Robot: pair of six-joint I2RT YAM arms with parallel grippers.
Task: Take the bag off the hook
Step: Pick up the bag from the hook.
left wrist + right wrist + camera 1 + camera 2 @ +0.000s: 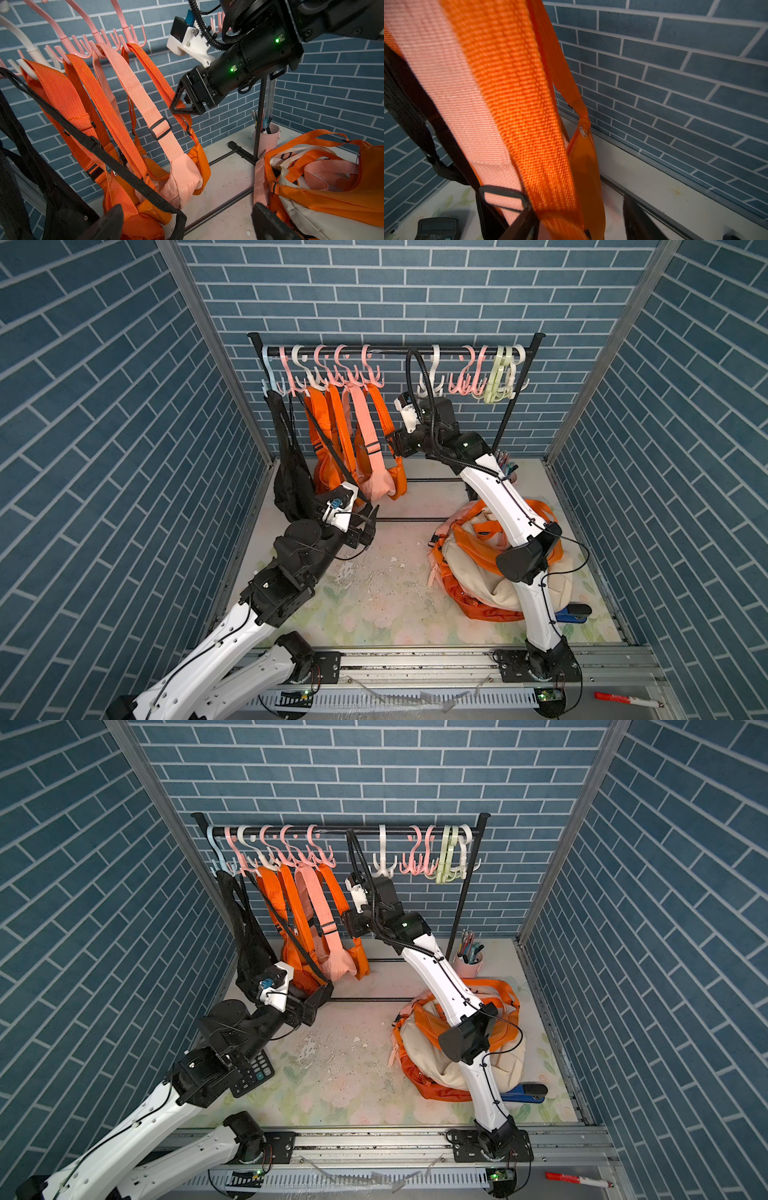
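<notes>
Several bags hang from hooks on the black rail (395,350). The rightmost is an orange bag (400,485) (360,963). Its strap (384,414) (158,72) (512,104) loops over a pink hook (371,375) (319,852) (133,39). My right gripper (390,443) (347,923) (179,101) (581,224) is at mid-strap, open, with the orange strap between its fingers and against one of them. Lower down by the hanging bags' bottoms, my left gripper (370,526) (318,1002) (187,224) stands wide open. A black strap loop (180,216) hangs between its fingers.
A pink bag (380,489), more orange bags (328,472) and a black bag (291,485) hang left of the target. A pile of orange and cream bags (469,568) lies under the right arm. A pink pencil cup (469,965) and a calculator (253,1077) are on the table.
</notes>
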